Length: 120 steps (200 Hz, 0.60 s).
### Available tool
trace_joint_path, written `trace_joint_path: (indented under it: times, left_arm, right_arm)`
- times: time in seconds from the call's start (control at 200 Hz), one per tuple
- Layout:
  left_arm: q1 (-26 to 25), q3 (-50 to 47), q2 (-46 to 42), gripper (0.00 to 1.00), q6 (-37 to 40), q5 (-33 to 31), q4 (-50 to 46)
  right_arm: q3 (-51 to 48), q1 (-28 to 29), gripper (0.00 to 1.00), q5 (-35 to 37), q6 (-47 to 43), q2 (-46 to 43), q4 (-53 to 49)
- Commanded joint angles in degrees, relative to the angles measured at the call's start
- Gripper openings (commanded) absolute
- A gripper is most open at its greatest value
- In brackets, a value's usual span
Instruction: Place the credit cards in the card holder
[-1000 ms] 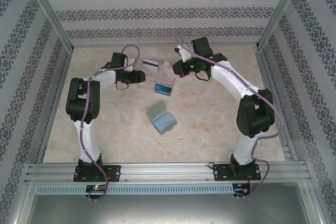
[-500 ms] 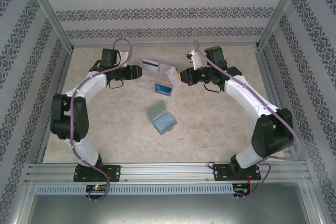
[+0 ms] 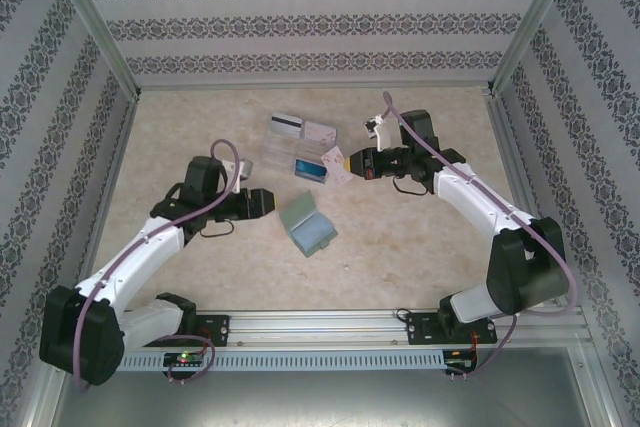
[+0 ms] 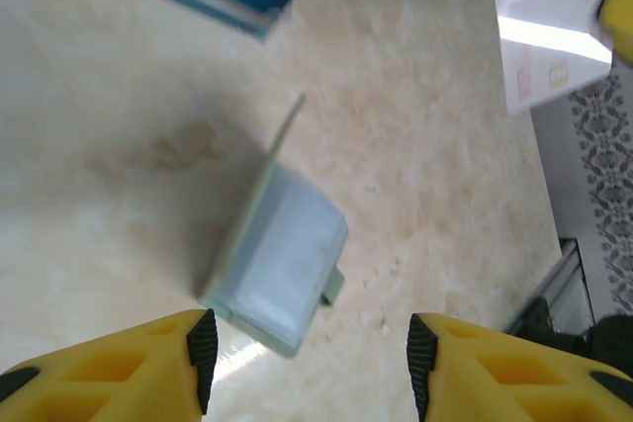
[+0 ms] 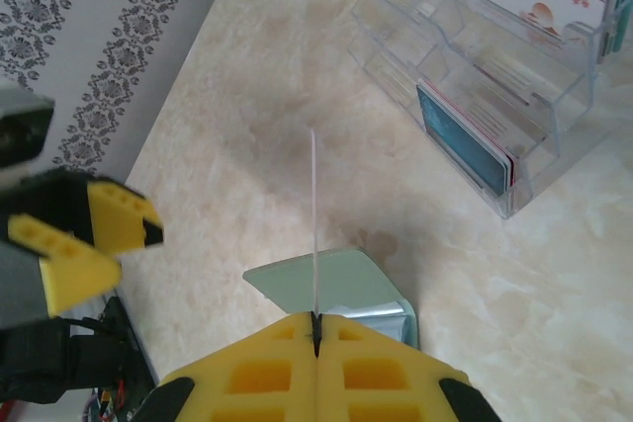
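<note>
The grey-green card holder lies open on the table, its flap raised, also seen from the left wrist as card holder. My left gripper is just left of it, open, with nothing between the fingers. My right gripper hovers behind the holder, shut on a pale pink patterned card. That card is edge-on above the holder and shows again as card. A blue card stands in the clear tray.
The clear compartmented tray stands behind the holder. At its back are a white-grey card with a black stripe and another pink card. Patterned walls enclose the table on three sides.
My left arm has swung from beside the tray toward the near side, and its gripper now faces the card holder. My right gripper has carried the pink card nearer, away from the tray.
</note>
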Motion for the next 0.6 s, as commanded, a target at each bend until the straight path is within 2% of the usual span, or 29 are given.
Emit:
trace_joint_path:
  times: [0.0, 0.12, 0.18, 0.27, 0.465, 0.595]
  left_arm:
    - [-3.0, -3.5, -0.1, 0.55, -4.6, -3.1, 1.3]
    - [-5.2, -3.5, 3.1, 0.54, -1.9, -5.3, 0.5]
    - [-5.4, -4.3, 5.3, 0.47, -3.0, -4.6, 4.2]
    - [-6.1, -4.7, 10.2, 0.43, -5.3, -3.6, 10.6]
    - [-6.4, 0.2, 21.8, 0.39, -4.0, -4.9, 14.9]
    - [-6.4, 6.1, 28.5, 0.36, -0.9, -6.8, 13.3]
  right_arm:
    - [-0.8, -0.7, 0.0, -2.0, 0.6, -1.0, 1.8]
    - [-0.6, -1.2, 0.0, -2.3, 0.6, -1.1, 1.8]
    - [-0.6, -1.3, 0.01, -2.2, 0.5, -1.2, 1.7]
    - [-1.0, -1.3, 0.01, -2.0, 0.5, -1.4, 1.8]
    - [-3.0, -2.2, 0.01, -1.0, 0.5, -3.6, 1.7]
    - [-3.9, -3.3, 0.01, 0.0, 0.5, -5.1, 1.1]
